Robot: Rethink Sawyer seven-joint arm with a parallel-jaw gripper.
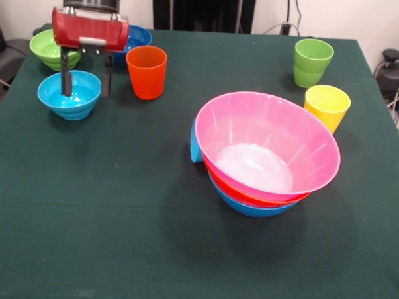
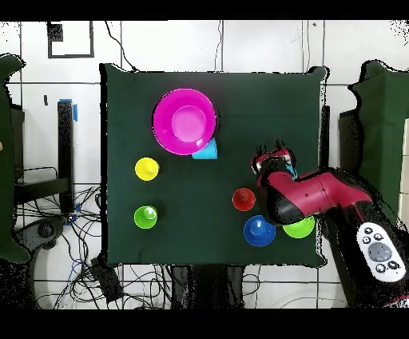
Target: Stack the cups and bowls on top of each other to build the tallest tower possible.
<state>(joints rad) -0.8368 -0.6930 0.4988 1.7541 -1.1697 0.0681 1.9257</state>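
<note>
Gripper [image 1: 86,82] first: its two dark fingers are seen spread wide apart, nothing held between them, one finger [image 1: 67,81] hovering in front of the light blue bowl [image 1: 70,99] and the other hanging just outside that bowl's rim, beside the orange cup [image 1: 146,71]. The red, glossy gripper housing is seen above them.

Now by size. The table [image 1: 116,238] is covered with a dark green, matte cloth. On it, right of centre in the front view, the tower [image 1: 265,156] is seen well apart from the gripper: a wide pink bowl [image 1: 299,144], glossy and translucent, is nested uppermost and tilted, over the red bowl [image 1: 250,197], of which only a rim band is shown, with the blue bowl [image 1: 253,208] lowest. A light blue cup [image 1: 196,144] is pressed against the tower's side, largely hidden behind it.

The small bowls are grouped at the gripper: the light blue one below the fingers, a green bowl [image 1: 48,49] behind it, and a dark blue bowl [image 1: 137,37] partly hidden by the housing.

The tapered cups are smallest: the orange one upright just beside the gripper, the green cup [image 1: 312,62] far across the table, and the yellow cup [image 1: 327,105] near the tower's far rim.
</note>
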